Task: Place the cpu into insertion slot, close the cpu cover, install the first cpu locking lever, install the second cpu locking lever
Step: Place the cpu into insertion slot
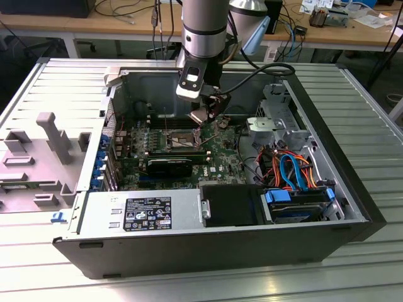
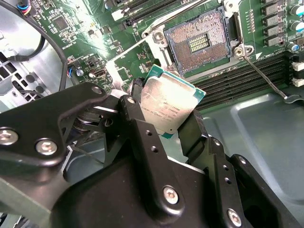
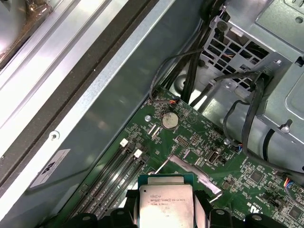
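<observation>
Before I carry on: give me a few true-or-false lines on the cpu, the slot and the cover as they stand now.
1. The fingers grip the cpu. True.
2. The cpu sits in the insertion slot. False: the insertion slot is empty, and the cpu is held off it.
3. The cpu cover is shut over the slot. False: the cpu cover stands open.
4. The computer case lies open on its side. True.

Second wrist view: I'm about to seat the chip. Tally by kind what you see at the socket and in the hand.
cpu, gripped in the hand: 1
hand: 1
insertion slot, contacts bare: 1
locking lever, swung away from the slot: 1 that I can make out
Total: 4
</observation>
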Motion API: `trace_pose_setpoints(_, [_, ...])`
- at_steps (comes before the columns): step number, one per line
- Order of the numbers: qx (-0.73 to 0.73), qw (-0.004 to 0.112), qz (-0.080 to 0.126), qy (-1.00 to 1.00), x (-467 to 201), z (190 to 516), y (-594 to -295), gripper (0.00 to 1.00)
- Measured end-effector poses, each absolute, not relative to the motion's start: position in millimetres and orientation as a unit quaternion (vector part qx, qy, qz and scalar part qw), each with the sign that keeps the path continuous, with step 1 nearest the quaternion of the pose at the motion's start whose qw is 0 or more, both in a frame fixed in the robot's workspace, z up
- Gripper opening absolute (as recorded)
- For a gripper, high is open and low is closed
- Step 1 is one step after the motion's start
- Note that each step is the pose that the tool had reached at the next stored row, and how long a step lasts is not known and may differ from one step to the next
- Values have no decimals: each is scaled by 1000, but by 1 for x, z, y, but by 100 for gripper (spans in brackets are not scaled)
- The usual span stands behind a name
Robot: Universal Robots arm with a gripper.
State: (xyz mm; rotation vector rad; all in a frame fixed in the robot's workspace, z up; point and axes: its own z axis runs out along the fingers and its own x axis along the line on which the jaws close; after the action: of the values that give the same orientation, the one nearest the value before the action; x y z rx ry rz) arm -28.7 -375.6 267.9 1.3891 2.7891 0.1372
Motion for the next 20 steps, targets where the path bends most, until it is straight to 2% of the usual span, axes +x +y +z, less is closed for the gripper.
trace_pose_setpoints(20, [457,12,44,888,-29,268,-376,55])
